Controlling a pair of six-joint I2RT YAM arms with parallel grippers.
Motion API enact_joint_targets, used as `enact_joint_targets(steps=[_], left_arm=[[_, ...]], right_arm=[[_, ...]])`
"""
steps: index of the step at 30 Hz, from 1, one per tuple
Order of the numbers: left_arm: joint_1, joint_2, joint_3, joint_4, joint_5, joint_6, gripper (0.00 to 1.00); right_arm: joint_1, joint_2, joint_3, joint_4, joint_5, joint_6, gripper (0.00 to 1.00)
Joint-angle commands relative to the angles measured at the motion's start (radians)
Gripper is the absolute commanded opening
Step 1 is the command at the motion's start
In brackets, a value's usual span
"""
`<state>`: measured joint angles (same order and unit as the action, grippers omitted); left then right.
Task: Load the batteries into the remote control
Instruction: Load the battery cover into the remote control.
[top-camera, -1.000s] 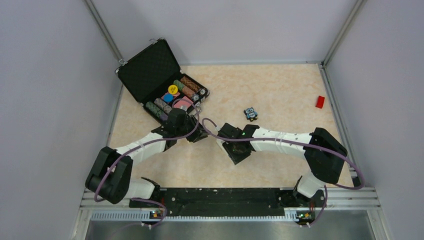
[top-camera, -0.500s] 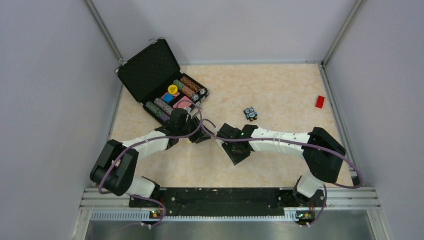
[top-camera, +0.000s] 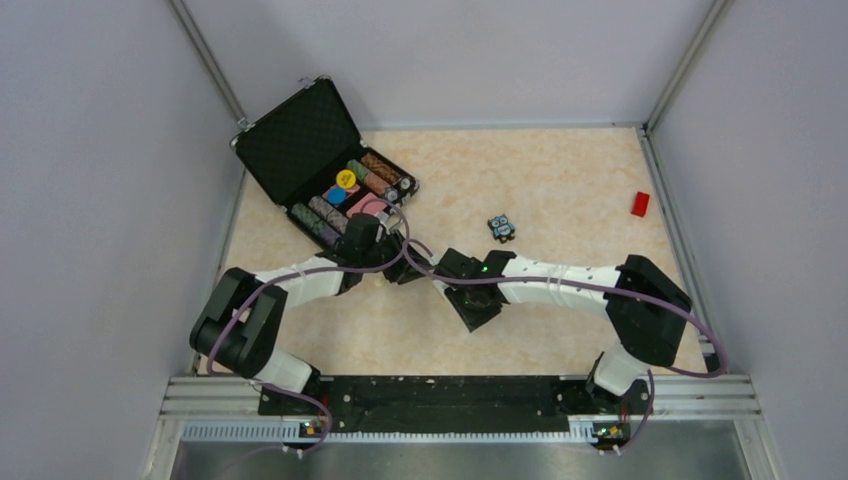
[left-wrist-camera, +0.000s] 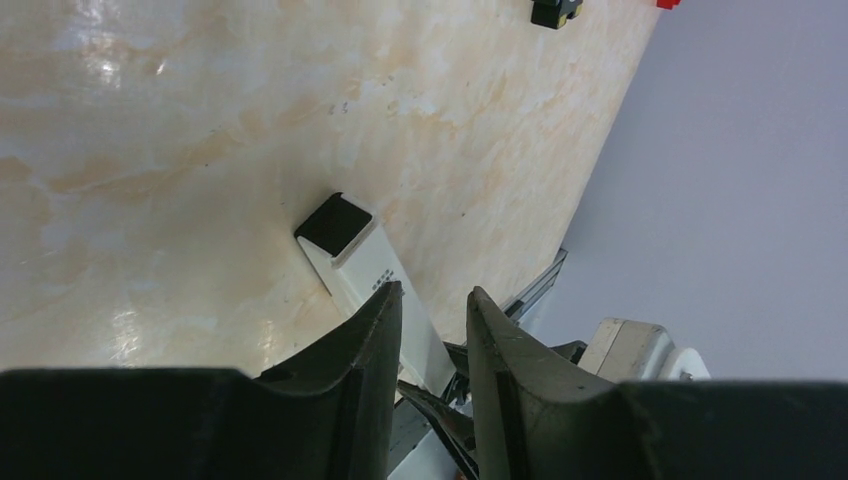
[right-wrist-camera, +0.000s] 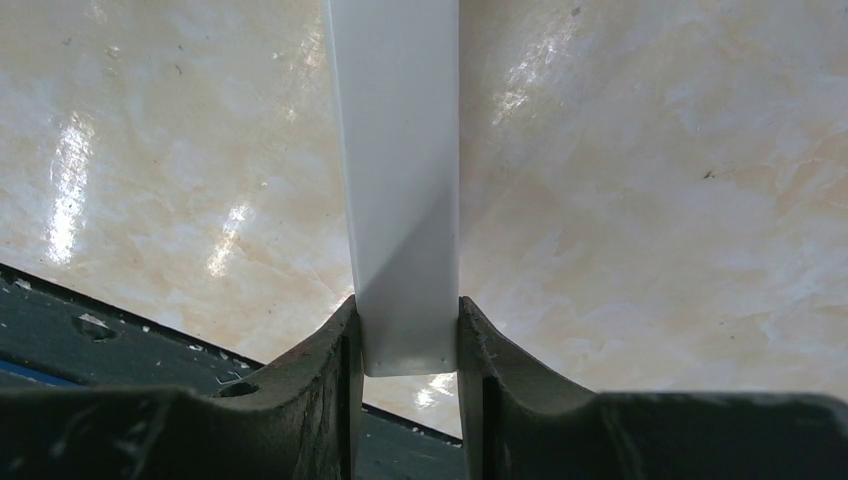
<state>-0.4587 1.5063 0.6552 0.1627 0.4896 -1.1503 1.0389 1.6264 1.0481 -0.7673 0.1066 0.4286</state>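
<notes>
Remote control (right-wrist-camera: 400, 180): near end clamped in right hand (right-wrist-camera: 408, 325).

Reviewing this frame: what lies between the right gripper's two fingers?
The remote control: its white end sits clamped between the right gripper's fingers, touching both. The right wrist view shows this plainly.

Bright, even overhead light.
Glare streaks the glossy beige marbled tabletop (right-wrist-camera: 70, 170); wrist views blur along the bottom.
</notes>
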Motion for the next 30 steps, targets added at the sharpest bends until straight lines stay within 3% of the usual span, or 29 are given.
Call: enact_joint_targets(steps=[1, 16, 30], left_arm=[[-0.002, 0.033, 0.047, 0.089, 0.044, -0.034, 0.35], [-0.043, 0.161, 0.08, 0.179, 0.111, -0.104, 0.33], [-0.065, 0.177, 0.098, 0.056, 0.084, -0.011, 0.33]], right_arm=[[0.018, 0.023, 0.009, -0.009, -0.01, 0.02, 0.19], [0.019, 0.05, 0.008, 0.006, 0.004, 0.036, 0.24], [0.018, 0.058, -0.001, 0.019, 0.002, 0.038, 0.27]])
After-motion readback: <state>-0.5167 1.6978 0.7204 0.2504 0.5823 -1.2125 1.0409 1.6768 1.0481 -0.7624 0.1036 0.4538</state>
